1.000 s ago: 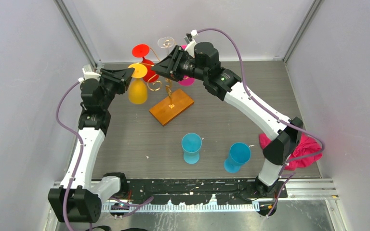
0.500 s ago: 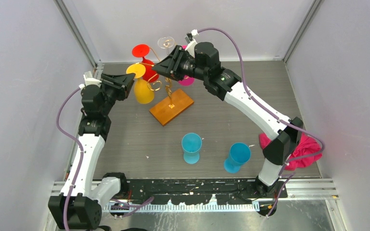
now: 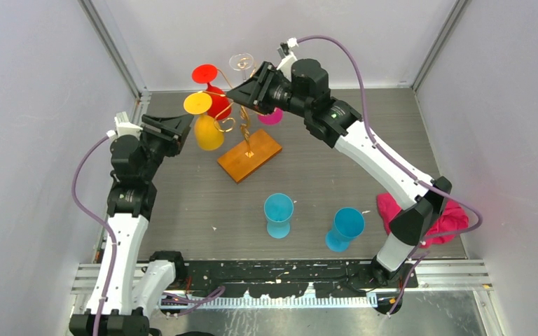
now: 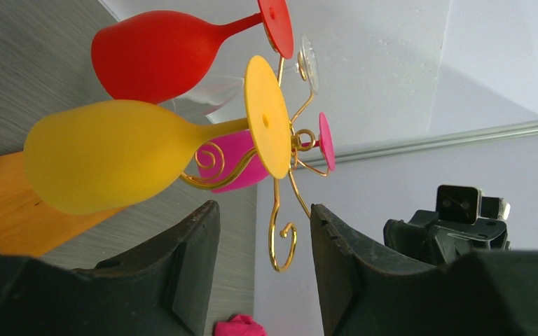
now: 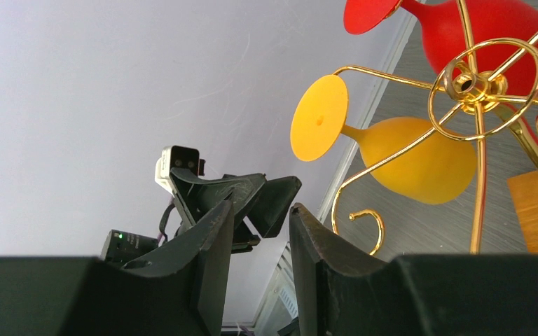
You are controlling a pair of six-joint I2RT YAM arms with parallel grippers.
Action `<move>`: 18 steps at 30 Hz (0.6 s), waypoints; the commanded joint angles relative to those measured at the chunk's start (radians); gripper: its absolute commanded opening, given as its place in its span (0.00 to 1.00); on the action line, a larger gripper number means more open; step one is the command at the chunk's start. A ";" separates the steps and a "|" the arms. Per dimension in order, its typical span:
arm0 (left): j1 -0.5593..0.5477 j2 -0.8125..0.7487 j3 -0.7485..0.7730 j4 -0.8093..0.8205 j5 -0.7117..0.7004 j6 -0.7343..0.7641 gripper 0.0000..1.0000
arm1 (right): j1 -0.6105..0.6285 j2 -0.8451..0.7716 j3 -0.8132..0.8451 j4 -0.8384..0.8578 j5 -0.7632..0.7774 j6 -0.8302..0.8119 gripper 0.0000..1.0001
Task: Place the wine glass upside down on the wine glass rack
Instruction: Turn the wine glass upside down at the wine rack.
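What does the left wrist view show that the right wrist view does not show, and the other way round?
Only the left wrist view: the pink glass, the foot of the clear glass, and a bit of the pink cloth at the bottom edge.
Only the right wrist view: the left hand.
Both: the yellow glass and the red glass hanging on the rack, and part of its wooden base.

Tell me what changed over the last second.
The left hand let go of the yellow glass and backed off, open; the glass hangs upside down on the rack. The rack and the right hand beside its top stayed roughly put.
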 commanded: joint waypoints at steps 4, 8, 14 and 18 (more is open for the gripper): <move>0.006 -0.116 0.003 -0.108 0.013 0.116 0.52 | -0.003 -0.127 -0.012 -0.050 0.117 -0.139 0.42; 0.001 -0.168 0.013 -0.168 0.071 0.226 0.52 | -0.003 -0.197 -0.041 -0.113 0.228 -0.304 0.48; -0.016 -0.241 0.001 -0.255 0.187 0.397 0.52 | -0.004 -0.364 -0.174 -0.156 0.487 -0.452 0.50; -0.023 -0.294 -0.029 -0.293 0.286 0.473 0.51 | -0.005 -0.473 -0.284 -0.169 0.639 -0.500 0.52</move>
